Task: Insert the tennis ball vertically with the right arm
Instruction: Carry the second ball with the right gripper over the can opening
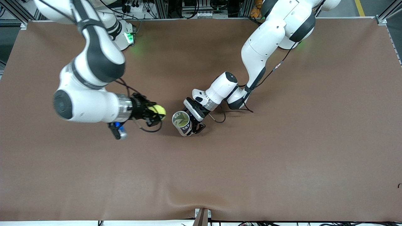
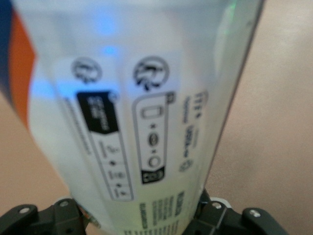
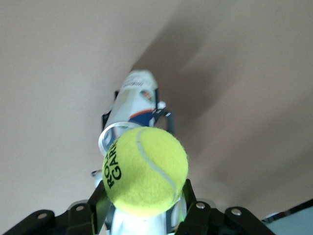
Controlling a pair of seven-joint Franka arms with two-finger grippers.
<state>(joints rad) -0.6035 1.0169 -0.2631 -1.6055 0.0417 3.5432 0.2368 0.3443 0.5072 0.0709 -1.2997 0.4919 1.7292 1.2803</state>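
- Two claws are working over the middle of the brown desk.
- Right claw is gripping the yellow tennis ball, fingers clamped tight on both sides of it.
- Ball is sitting up in the air, just beside the open mouth of the ball tube, toward the right arm's end of the desk; not touching it as far as the front view is showing.
- Left claw is holding the clear tube around its body, jaws partly closed on it; tube is standing upright, mouth facing up.
- Left wrist view is showing the tube's printed label filling the frame.
- Right wrist view is showing the ball in front with the tube farther off.
- Nothing else is lying on the desk near the two claws.
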